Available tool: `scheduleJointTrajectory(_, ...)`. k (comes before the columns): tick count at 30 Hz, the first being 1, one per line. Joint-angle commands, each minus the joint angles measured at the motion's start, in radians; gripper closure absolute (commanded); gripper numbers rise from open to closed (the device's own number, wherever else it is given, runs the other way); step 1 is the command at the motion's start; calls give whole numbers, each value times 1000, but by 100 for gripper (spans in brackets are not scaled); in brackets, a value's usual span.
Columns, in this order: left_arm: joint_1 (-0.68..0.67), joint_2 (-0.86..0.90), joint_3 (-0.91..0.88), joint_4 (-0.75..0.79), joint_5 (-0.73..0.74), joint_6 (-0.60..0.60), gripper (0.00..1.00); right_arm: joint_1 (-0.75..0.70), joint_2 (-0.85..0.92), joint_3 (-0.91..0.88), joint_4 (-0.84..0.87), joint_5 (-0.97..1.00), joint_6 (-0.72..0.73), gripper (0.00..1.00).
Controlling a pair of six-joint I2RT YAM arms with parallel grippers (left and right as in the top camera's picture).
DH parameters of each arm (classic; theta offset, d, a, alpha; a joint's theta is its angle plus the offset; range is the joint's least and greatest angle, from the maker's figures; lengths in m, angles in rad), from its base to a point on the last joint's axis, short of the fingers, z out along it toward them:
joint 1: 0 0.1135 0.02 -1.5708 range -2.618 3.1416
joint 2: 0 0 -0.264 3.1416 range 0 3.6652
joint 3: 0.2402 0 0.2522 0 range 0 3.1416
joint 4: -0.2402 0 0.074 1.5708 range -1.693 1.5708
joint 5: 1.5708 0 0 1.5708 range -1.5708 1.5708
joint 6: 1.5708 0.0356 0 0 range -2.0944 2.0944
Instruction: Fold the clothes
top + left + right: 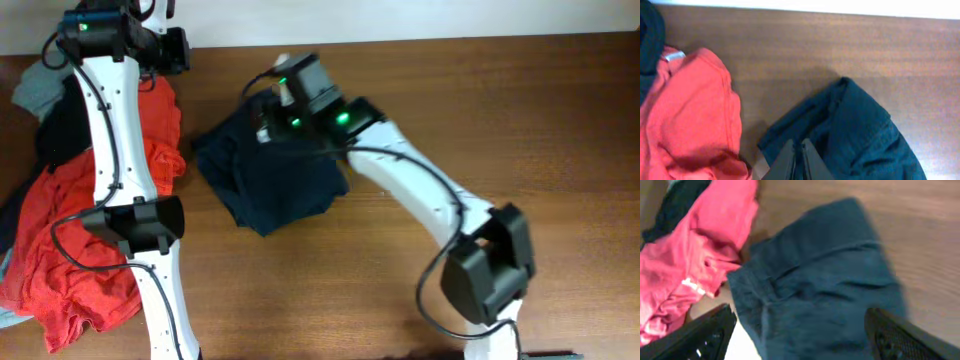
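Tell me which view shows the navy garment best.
Overhead: the navy garment shows its whole outline, with only the top edge hidden by the right arm. The right wrist view shows it close but blurred and cropped; the left wrist view catches just one part.

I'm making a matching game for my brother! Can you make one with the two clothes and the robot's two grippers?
Things:
1 navy garment
2 red shirt
3 left gripper
4 right gripper

States:
A shut
B spread out and crumpled
C open wide
D compact dark bundle

Pairs: 1-D, 2-B, 3-A, 4-C
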Motion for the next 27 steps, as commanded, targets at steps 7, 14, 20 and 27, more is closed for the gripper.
scheduleJointTrajectory(7,-80,-2,-25,-170,2,30,99,-201,14,4,-124,-248,-145,7)
scheduleJointTrajectory(14,-111,-2,-105,-169,130,0,99,-377,70,3,-214,-478,-370,4)
scheduleJointTrajectory(20,-145,-2,-175,-148,152,1,99,-416,142,3,-252,-615,-432,5)
scheduleJointTrajectory(27,-211,-2,-361,-36,173,0,100,-352,163,3,-248,-639,-410,9)
